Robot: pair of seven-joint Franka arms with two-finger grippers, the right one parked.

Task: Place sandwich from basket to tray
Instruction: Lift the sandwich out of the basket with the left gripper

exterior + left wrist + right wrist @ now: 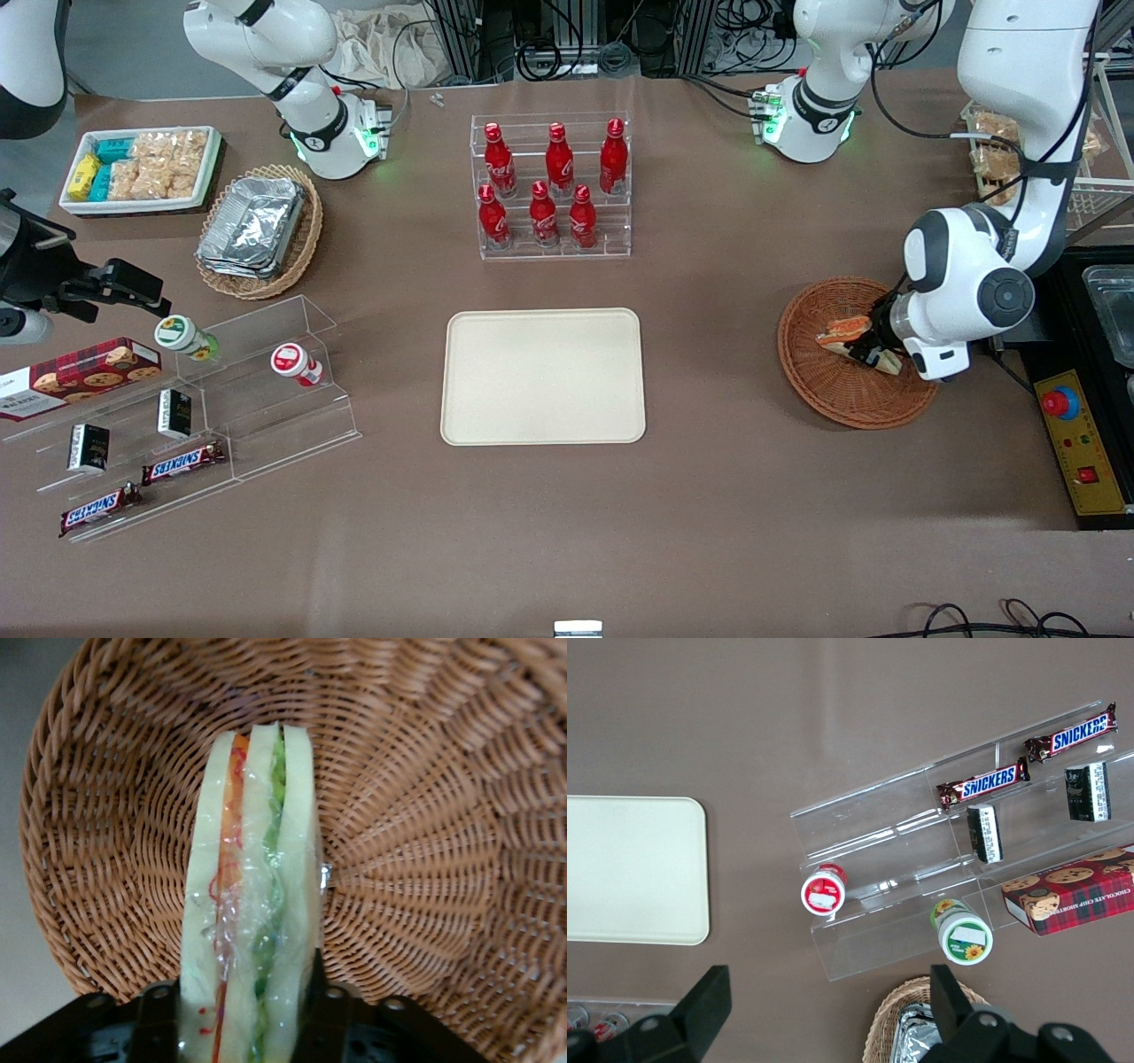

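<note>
The table [709, 496] carried the tray [542, 377], bare at its middle, with the basket [828, 390] well apart toward the working arm's end. The arm's white wrist covered part of the basket in the front view, leaving the gripper [873, 350] mostly hidden. Much of the sandwich [842, 330] showed there, inside the basket. The wrist view gave what the front view could not: the sandwich [252, 904] stood on edge, wrapped in clear film, its lower end cut off, with the gripper [244, 1010] clenched on it, one dark finger [312, 1001] against each bread face.
</note>
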